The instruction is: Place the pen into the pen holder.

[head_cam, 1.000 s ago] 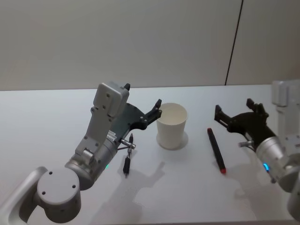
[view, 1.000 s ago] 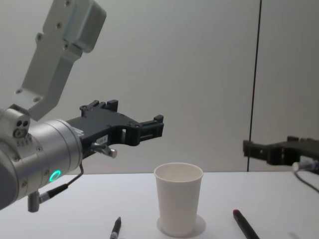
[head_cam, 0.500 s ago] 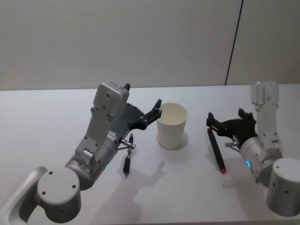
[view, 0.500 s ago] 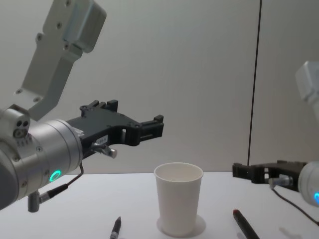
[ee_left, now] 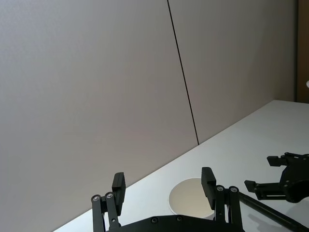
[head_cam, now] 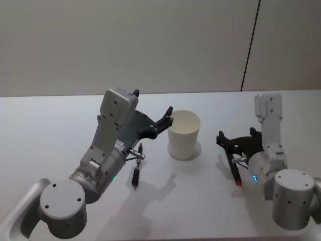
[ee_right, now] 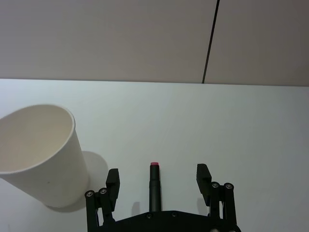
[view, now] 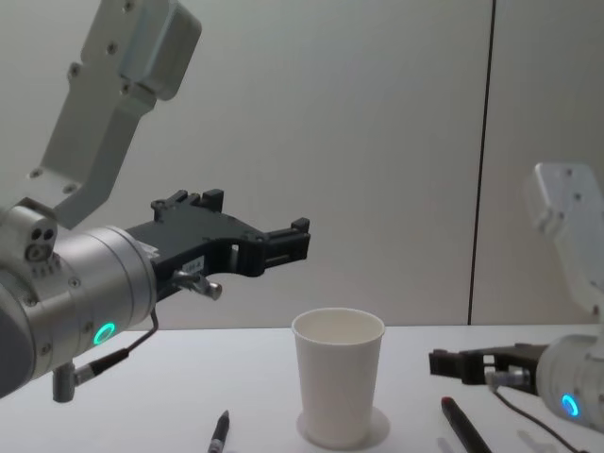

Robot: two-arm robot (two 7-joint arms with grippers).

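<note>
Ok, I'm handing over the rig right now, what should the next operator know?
Left gripper open, raised beside the pen holder, holding nothing.
Right gripper open, low over the red-tipped pen, which lies on the table between its fingers, ungripped.
Black pen lies on the holder's left side.
Done: approach. Left: grip, lift, drop into holder.

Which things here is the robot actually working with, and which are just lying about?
In the job: red-tipped pen, white paper cup, right gripper open over that pen.
Lying about, it seems: black pen left of the cup; left gripper, open, raised by the cup.
</note>
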